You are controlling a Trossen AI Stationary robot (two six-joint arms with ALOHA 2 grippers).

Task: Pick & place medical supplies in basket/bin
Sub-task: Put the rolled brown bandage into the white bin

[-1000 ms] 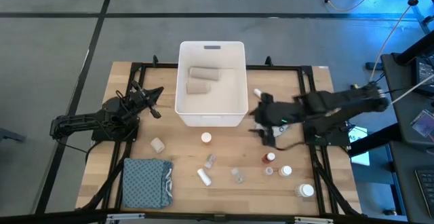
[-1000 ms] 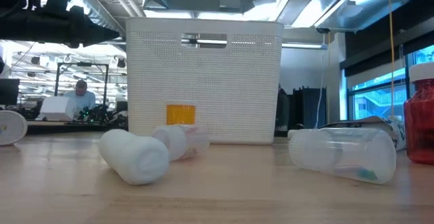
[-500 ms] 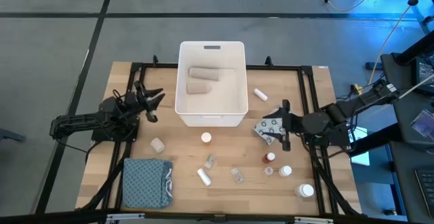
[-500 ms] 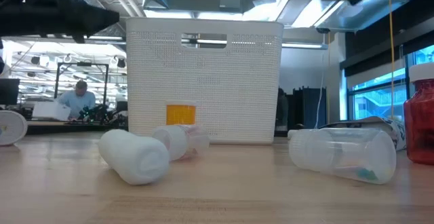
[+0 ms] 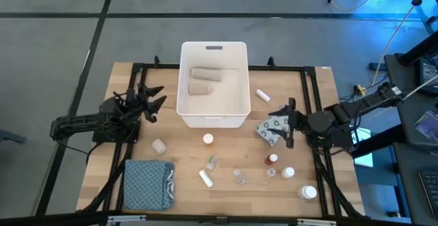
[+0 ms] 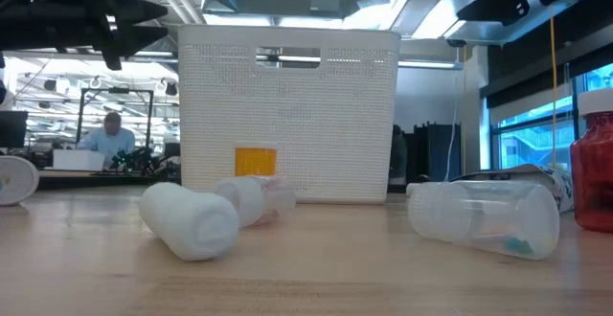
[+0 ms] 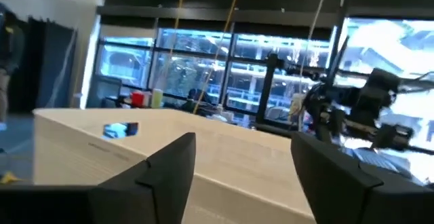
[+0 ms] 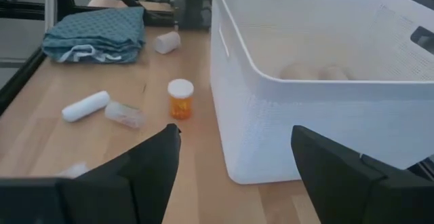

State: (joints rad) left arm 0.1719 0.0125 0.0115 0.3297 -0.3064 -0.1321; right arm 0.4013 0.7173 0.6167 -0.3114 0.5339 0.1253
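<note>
The white bin (image 5: pixel 212 109) stands at the table's far middle with two beige bandage rolls (image 5: pixel 203 81) lying inside. My left gripper (image 5: pixel 155 97) hovers open just left of the bin, holding nothing. My right gripper (image 5: pixel 288 124) is open to the right of the bin, high above the grey dotted packet (image 5: pixel 271 129), which lies flat on the table. Loose supplies lie on the near half: an orange pill bottle (image 5: pixel 207 139), a beige roll (image 5: pixel 159 145), a white bottle (image 5: pixel 205 178), clear vials (image 5: pixel 239 177) and a red bottle (image 5: pixel 273 159).
A folded blue-grey cloth (image 5: pixel 147 183) lies at the near left corner. A white bottle (image 5: pixel 263 94) lies right of the bin, and white-capped bottles (image 5: pixel 309 192) sit near the right front. A black frame (image 5: pixel 311 96) borders the table. Bare wood shows between the bin and the near items.
My right gripper has drawn back from beside the bin toward the table's right edge, still open, and the grey dotted packet now shows on the table in front of it. My left gripper has opened beside the bin's left wall.
</note>
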